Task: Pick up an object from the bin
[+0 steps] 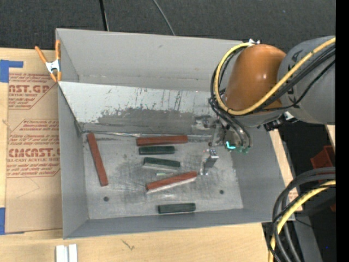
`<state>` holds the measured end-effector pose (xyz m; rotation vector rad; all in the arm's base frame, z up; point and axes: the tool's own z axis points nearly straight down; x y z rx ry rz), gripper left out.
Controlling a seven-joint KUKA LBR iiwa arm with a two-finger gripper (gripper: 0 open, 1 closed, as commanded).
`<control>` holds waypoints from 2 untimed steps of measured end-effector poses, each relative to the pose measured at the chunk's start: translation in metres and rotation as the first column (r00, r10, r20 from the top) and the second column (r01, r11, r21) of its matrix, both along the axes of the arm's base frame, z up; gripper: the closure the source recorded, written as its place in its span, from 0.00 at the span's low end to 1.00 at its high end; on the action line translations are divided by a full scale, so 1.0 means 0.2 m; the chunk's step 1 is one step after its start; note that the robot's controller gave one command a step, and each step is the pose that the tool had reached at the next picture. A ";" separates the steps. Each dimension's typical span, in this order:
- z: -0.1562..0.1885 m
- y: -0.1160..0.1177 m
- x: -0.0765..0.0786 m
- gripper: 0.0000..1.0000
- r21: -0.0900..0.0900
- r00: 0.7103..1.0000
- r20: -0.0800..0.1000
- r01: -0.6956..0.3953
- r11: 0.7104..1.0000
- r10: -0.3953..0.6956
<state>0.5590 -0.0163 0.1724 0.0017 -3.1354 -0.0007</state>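
Gripper (209,163) sat by right end of red-brown bar (172,182), mid-floor of bin (72,173); its opening couldn't be told. Risk: an end grab, so the bar could've pivoted and slipped.

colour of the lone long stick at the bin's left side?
The stick is reddish-brown, shown best in the camera view.
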 end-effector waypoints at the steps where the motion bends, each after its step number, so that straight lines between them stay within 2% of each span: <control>1: 0.02 0.00 0.01 0.00 0.000 1.000 0.008 0.000 1.000 0.000; 2: -0.50 0.04 -0.09 1.00 0.000 0.996 -0.003 -0.093 0.996 0.093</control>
